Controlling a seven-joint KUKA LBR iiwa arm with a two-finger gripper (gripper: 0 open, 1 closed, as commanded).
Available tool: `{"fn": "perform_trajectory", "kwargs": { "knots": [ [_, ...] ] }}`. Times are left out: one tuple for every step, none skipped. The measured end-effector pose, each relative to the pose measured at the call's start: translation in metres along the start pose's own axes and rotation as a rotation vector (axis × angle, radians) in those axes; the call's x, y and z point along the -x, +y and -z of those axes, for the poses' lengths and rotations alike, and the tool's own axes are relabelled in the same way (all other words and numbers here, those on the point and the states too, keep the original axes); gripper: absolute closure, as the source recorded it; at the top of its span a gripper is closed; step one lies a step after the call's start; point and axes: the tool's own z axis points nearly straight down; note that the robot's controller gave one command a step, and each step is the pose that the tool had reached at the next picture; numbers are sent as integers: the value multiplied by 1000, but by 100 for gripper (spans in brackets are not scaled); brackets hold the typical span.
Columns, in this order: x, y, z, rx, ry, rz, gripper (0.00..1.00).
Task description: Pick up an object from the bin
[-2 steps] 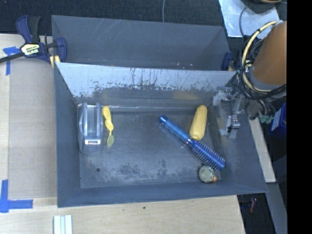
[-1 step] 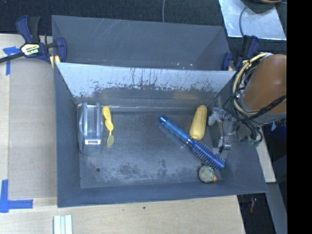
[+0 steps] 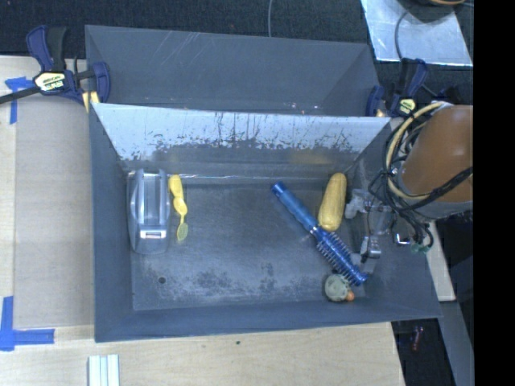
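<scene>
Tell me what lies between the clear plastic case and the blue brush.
In the camera view, a thin yellow piece lies right beside the clear plastic case; from there to the blue brush the bin floor is bare.

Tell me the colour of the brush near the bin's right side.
The brush is blue, handle and bristles; the camera view shows it best.

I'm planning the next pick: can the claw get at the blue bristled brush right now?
Probably yes. The claw hangs just beside the long blue plastic bristled brush, and nothing lies on top of it; the yellow corn-shaped toy only crowds its handle.
</scene>
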Motion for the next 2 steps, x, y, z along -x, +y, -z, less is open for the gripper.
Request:
{"fn": "perform_trajectory", "kwargs": {
  "knots": [
    [-27, 0, -18, 0, 8, -79, 0],
    [-37, -5, -43, 0, -5, -191, 0]
  ]
}}
